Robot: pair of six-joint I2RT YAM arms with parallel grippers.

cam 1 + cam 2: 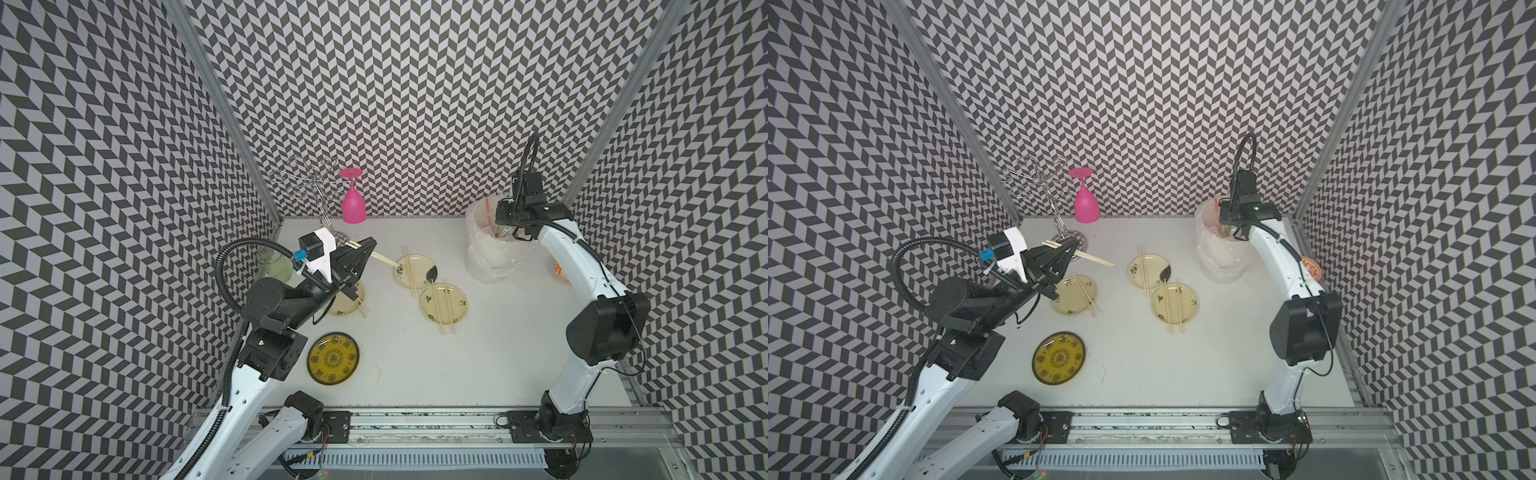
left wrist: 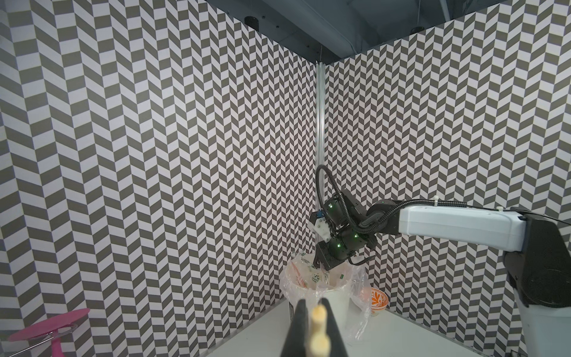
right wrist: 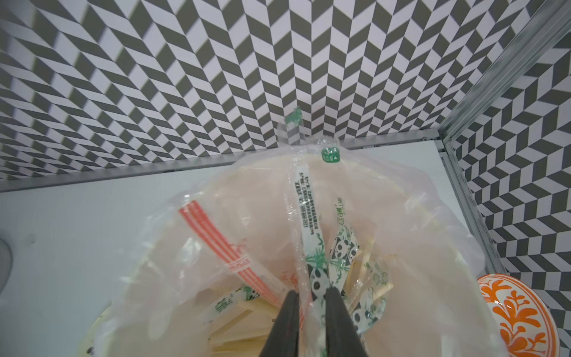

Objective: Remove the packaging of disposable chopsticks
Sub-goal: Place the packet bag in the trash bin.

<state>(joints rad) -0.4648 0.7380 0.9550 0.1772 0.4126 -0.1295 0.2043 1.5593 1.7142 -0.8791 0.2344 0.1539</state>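
Entry, 12 o'clock being the back wall. Step in hand: disposal of a stripped wrapper. Item one: the right gripper [image 3: 312, 293], at about 1 o'clock on the tabletop [image 1: 457, 365], hangs over the white bucket lined with a clear plastic bag [image 1: 486, 253]. Its jaws stand apart, and a clear plastic sleeve with black-and-green panda print [image 3: 306, 210] rises loose through the gap, not pinched as far as you can see. More such sleeves and one red-orange striped sleeve [image 3: 213, 238] lie inside the bag. Item two: the left gripper [image 1: 368, 245], raised at about 10 o'clock, is pressed together on a pair of bare tan bamboo chopsticks [image 1: 384, 259], gripped near one end, the long end pointing toward 3 o'clock. Item three: three cream flower-print plates [image 1: 1067, 299] near the centre each carry an unwrapped pair. The yellow-patterned dark-rimmed plate [image 1: 332, 358] at 7 o'clock carries none. Judgement: the task looks close to done, since no wrapped pair shows on the tabletop. Next move, as you would plan it: lift the right gripper straight up so the sleeve drops rather than clings, then lower the left pair level onto the yellow plate and only then release.
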